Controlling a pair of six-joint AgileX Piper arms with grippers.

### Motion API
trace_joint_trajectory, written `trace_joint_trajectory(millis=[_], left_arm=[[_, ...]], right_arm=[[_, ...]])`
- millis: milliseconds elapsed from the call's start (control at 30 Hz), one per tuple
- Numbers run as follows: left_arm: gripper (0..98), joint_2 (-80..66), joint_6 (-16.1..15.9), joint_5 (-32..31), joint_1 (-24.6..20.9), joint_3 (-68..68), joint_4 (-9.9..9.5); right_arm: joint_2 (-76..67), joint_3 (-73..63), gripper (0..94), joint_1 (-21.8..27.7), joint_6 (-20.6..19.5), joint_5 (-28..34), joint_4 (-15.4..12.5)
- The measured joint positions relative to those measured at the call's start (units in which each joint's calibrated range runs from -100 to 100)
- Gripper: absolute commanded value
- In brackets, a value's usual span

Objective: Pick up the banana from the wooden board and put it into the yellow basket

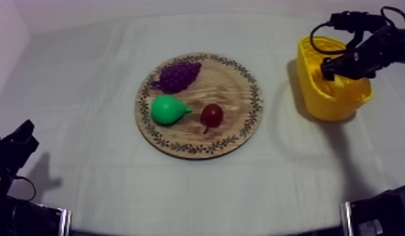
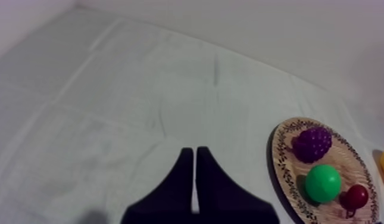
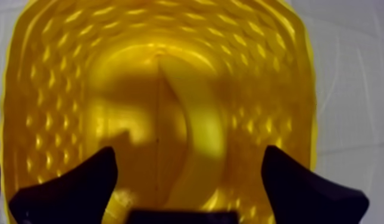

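While the R gripper is hanging over the yellow basket w/ its black fingers standing wide apart, the banana is lying just below and btwn them on the basket floor. It is showing as a smooth curved crescent. The basket walls are glinting w/ a dimpled plastic weave. Farther off, the round wooden board w/ patterned rim is carrying knobbly purple grapes, a glossy green pear and a small red fruit. The R arm is reaching in from upper right, angling down. The L gripper is resting low over the cloth, fingers pressed together.
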Motion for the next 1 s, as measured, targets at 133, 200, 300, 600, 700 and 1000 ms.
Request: trace_joint_trajectory(millis=[133,200,300,600,700,1000], left_arm=[[0.1,0.0,0.0,0.0,0.0,0.0,0.00],[0.1,0.0,0.0,0.0,0.0,0.0,0.00],[0.1,0.0,0.0,0.0,0.0,0.0,0.00],[0.1,0.0,0.0,0.0,0.0,0.0,0.00],[0.1,0.0,0.0,0.0,0.0,0.0,0.00],[0.1,0.0,0.0,0.0,0.0,0.0,0.00]], right_arm=[[0.0,-0.2,71.5,0.0,0.0,0.0,0.0],[0.0,-0.6,71.3,0.0,0.3,0.2,-0.1],[-0.2,-1.5,71.0,0.0,1.1,0.6,-0.8],[-3.2,-5.2,70.5,0.3,5.4,3.1,-5.5],[-5.3,-5.5,70.4,0.3,7.0,3.9,-6.9],[-14.2,-3.8,70.0,0.2,11.5,5.9,-11.1]])
